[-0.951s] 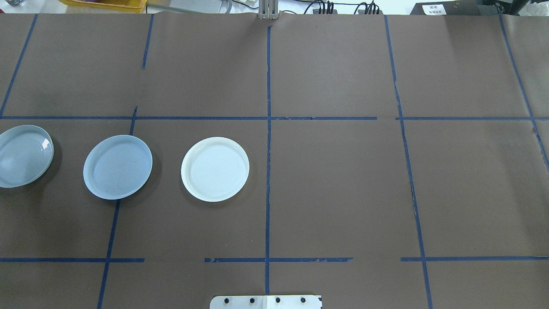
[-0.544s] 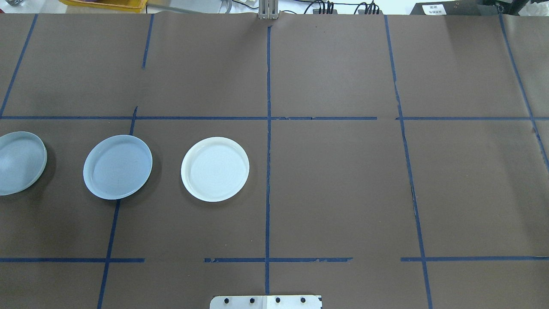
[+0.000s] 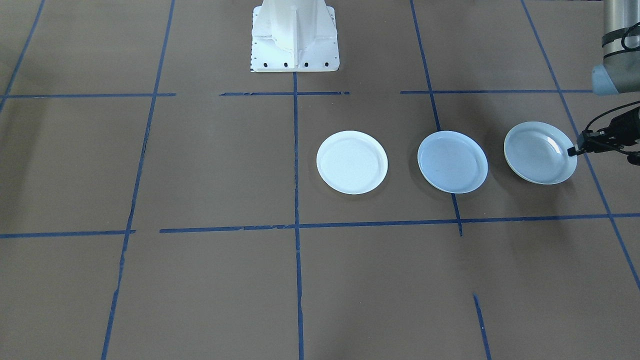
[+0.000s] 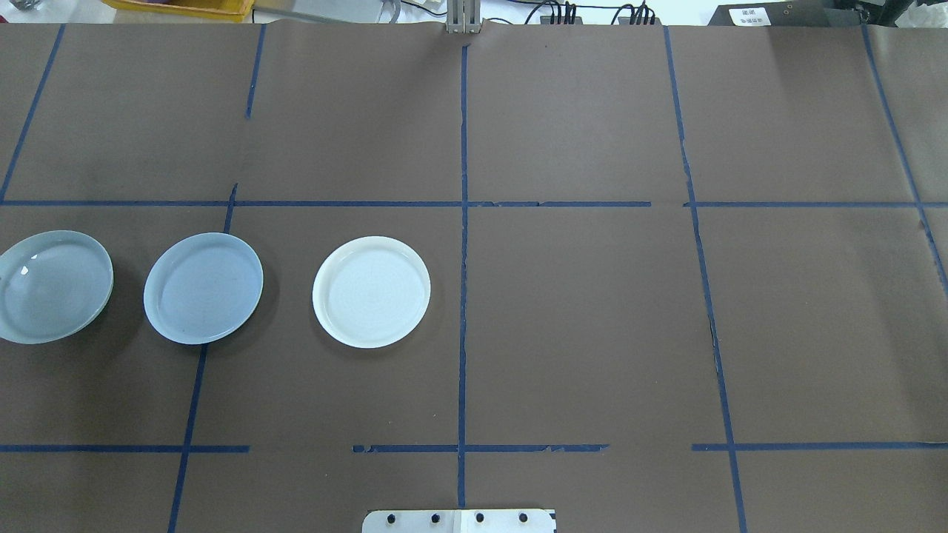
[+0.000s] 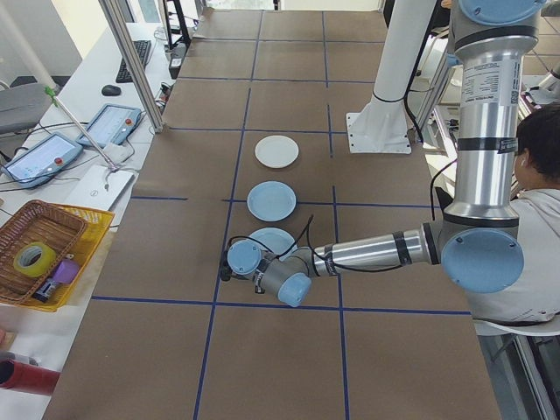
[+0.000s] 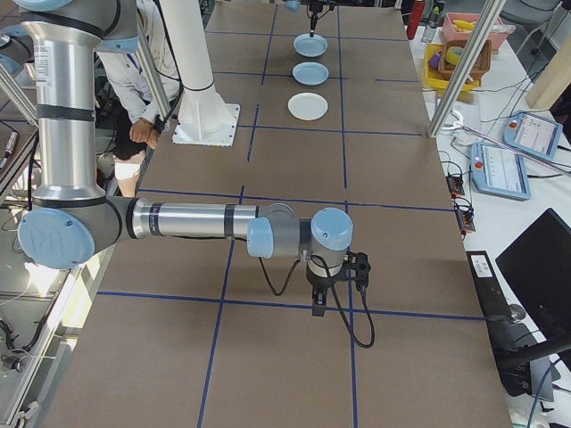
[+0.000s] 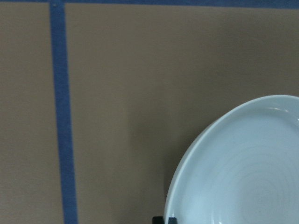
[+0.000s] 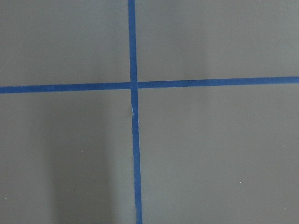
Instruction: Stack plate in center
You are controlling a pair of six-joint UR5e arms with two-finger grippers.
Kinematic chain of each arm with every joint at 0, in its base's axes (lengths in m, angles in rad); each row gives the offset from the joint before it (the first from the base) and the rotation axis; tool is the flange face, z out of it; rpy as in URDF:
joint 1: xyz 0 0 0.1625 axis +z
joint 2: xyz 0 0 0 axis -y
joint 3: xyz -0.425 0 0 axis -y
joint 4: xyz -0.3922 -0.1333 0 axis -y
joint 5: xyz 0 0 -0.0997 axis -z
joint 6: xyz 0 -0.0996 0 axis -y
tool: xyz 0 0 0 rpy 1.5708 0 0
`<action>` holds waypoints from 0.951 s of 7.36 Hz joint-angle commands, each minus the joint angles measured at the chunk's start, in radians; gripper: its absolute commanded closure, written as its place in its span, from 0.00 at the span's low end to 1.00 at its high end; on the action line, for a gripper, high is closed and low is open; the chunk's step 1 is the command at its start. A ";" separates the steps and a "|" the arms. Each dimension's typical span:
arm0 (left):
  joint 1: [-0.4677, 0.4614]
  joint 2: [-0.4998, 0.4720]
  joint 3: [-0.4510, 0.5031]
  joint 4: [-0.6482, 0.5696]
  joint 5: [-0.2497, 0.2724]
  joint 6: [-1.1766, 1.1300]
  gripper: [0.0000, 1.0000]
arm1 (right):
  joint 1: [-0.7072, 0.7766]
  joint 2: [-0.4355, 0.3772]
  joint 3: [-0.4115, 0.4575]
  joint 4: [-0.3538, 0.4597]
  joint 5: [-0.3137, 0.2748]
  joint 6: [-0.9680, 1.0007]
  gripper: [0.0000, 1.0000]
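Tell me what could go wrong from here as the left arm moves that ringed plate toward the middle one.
The left gripper grips only the outer rim of the ringed plate, which looks tilted, so it might slip or drop. The middle plate sits close beside it, so a low pass could knock it sideways toward the white plate. A crooked release might leave the stack off-centre.

Beside the table — a wicker basket [image 5: 37, 236] in a yellow tray [image 5: 87, 262], and two tablets [image 5: 112, 125].
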 commanded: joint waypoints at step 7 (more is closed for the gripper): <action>0.236 -0.029 -0.235 -0.117 0.121 -0.698 1.00 | -0.001 0.000 0.000 0.000 -0.001 0.000 0.00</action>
